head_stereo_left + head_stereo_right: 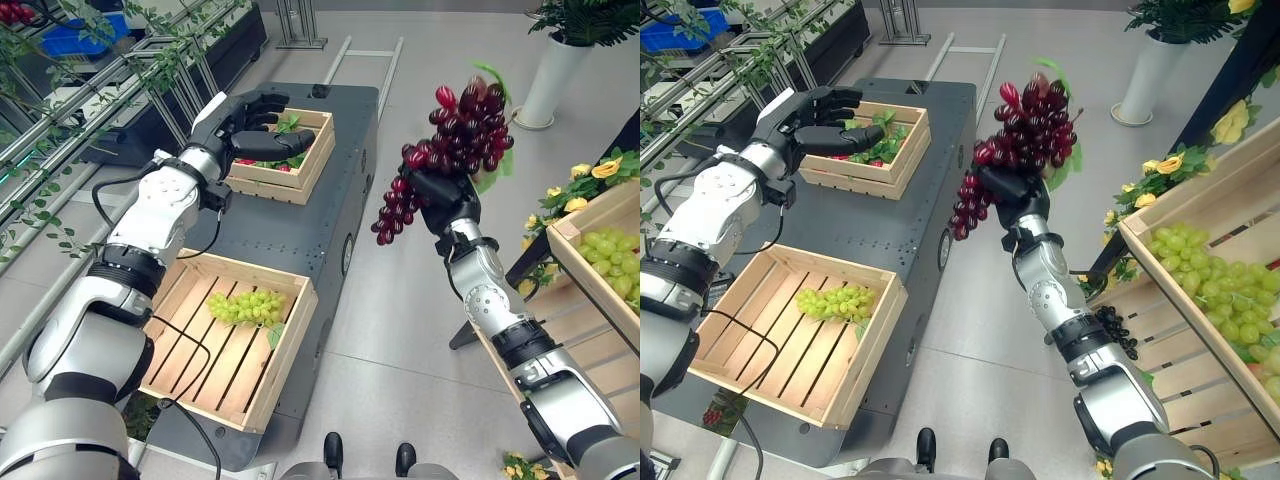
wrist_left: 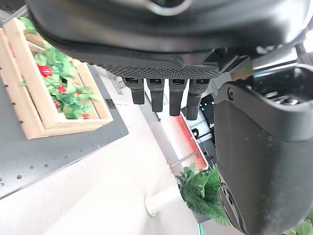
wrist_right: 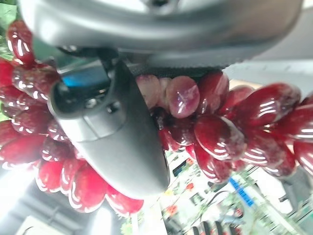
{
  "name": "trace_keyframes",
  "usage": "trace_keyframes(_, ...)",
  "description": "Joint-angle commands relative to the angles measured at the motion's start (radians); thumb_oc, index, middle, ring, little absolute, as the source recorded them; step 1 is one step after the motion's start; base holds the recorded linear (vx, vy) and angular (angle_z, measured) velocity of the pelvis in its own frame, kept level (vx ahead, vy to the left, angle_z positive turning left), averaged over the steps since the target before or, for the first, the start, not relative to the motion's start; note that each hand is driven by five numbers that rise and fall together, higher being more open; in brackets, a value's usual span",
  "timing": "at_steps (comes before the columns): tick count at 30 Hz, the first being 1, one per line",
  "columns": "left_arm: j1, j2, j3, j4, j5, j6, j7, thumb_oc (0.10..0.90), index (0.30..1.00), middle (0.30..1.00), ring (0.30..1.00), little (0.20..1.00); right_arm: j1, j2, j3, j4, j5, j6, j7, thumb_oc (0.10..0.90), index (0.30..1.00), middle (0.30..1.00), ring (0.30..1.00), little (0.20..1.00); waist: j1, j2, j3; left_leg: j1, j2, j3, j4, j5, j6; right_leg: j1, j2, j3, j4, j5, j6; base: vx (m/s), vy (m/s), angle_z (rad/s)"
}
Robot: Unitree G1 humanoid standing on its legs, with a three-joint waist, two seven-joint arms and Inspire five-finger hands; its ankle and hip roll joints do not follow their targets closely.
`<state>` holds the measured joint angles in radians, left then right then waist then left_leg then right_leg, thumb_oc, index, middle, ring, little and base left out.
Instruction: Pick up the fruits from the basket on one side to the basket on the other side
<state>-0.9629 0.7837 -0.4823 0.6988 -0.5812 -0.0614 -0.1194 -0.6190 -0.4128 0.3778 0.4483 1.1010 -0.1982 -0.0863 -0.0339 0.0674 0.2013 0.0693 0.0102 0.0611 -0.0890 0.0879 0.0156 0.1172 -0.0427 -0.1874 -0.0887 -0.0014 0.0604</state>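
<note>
My right hand [image 1: 446,196] is shut on a bunch of dark red grapes [image 1: 455,140], raised in the air over the floor between the grey cart and the right-hand shelf; up close the red grapes [image 3: 215,132] press against its thumb [image 3: 112,132]. A bunch of green grapes [image 1: 246,306] lies in the near wooden crate [image 1: 190,360] on the cart. My left hand [image 1: 247,122] hovers open over the far crate [image 1: 300,175], which holds leaves and small red fruit. The left hand [image 2: 166,93] has straight fingers and holds nothing.
The grey cart [image 1: 290,235] carries both crates. On the right a slanted wooden shelf crate [image 1: 1200,260] holds more green grapes [image 1: 1220,300], with yellow flowers [image 1: 580,185] beside it and dark grapes [image 1: 1115,328] below. A white planter [image 1: 548,75] stands behind. Metal racks with vines [image 1: 90,90] line the left.
</note>
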Motion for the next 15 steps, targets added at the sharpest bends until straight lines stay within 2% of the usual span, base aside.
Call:
trace_keyframes(1,0.090,-0.028,0.078,0.038,0.029,-0.103,-0.005,0.800,0.900,0.900,0.900,0.900,0.043,0.016,-0.052,-0.011,-0.058,-0.069,0.106,0.400,0.300,0.300,0.300,0.300,0.010,-0.029,-0.201,0.036,-0.017,0.013,0.002,-0.101,-0.015,-0.007,-0.021,0.011,0.001,0.024,-0.014,0.00,0.022,-0.12)
trace_keyframes(6,0.309,-0.110,0.152,-0.019,0.006,-0.130,-0.025,0.800,0.900,0.900,0.900,0.900,0.174,0.031,-0.078,-0.043,-0.108,-0.057,0.148,0.400,0.300,0.300,0.300,0.300,0.003,-0.037,-0.187,0.040,-0.018,0.019,0.002,-0.103,-0.008,-0.013,-0.019,0.028,0.001,0.030,-0.014,0.01,0.020,-0.10)
trace_keyframes(8,0.419,-0.169,0.205,-0.049,-0.056,-0.155,-0.038,0.800,0.900,0.900,0.900,0.900,0.244,0.034,-0.096,-0.062,-0.144,-0.051,0.166,0.400,0.300,0.300,0.300,0.300,-0.001,-0.043,-0.183,0.042,-0.017,0.025,0.002,-0.103,-0.005,-0.014,-0.019,0.034,0.001,0.032,-0.013,0.02,0.018,-0.14)
trace_keyframes(10,0.519,-0.234,0.241,-0.083,-0.060,-0.176,-0.034,0.800,0.900,0.900,0.900,0.900,0.308,0.050,-0.114,-0.076,-0.168,-0.045,0.181,0.400,0.300,0.300,0.300,0.300,-0.004,-0.049,-0.176,0.046,-0.016,0.029,0.002,-0.105,-0.003,-0.015,-0.018,0.041,0.001,0.036,-0.012,0.03,0.020,-0.23)
trace_keyframes(12,0.636,-0.312,0.249,-0.127,-0.026,-0.198,-0.010,0.800,0.900,0.900,0.900,0.900,0.389,0.066,-0.132,-0.104,-0.189,-0.030,0.198,0.400,0.300,0.300,0.300,0.300,-0.009,-0.059,-0.168,0.050,-0.014,0.036,0.002,-0.106,0.001,-0.016,-0.016,0.052,0.001,0.040,-0.011,0.03,0.016,-0.17)
trace_keyframes(15,0.717,-0.355,0.265,-0.158,-0.024,-0.190,-0.027,0.800,0.900,0.900,0.900,0.900,0.449,0.076,-0.156,-0.127,-0.200,-0.007,0.213,0.400,0.300,0.300,0.300,0.300,-0.012,-0.067,-0.158,0.056,-0.010,0.046,0.002,-0.107,0.004,-0.017,-0.013,0.062,0.001,0.044,-0.010,0.02,0.006,-0.19)
